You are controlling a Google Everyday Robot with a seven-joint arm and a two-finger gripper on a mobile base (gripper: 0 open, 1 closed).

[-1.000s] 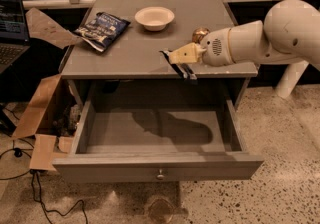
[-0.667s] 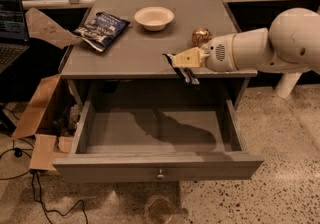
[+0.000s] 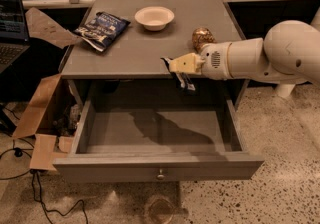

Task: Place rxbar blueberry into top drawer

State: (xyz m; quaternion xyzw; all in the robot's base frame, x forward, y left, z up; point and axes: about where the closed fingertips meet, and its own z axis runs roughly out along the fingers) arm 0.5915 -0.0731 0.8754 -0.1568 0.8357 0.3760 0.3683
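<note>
I have the hand at the front edge of the worktop, right of its middle, reaching in from the right on the white arm. Its pale fingers are closed down on the bar. The dark wrapper hangs below them, its lower end dipping past the front edge and over the back of the drawer.

The drawer is pulled right out below the worktop. I see the shadow of the arm on its floor, and the small knob sits at the centre of the front panel.

Just behind the wrist, near the right edge, there is a round golden-brown thing that I cannot identify. A pale bowl stands near the back edge at the middle. A crinkled blue bag lies toward the back left corner, overhanging the left edge.
</note>
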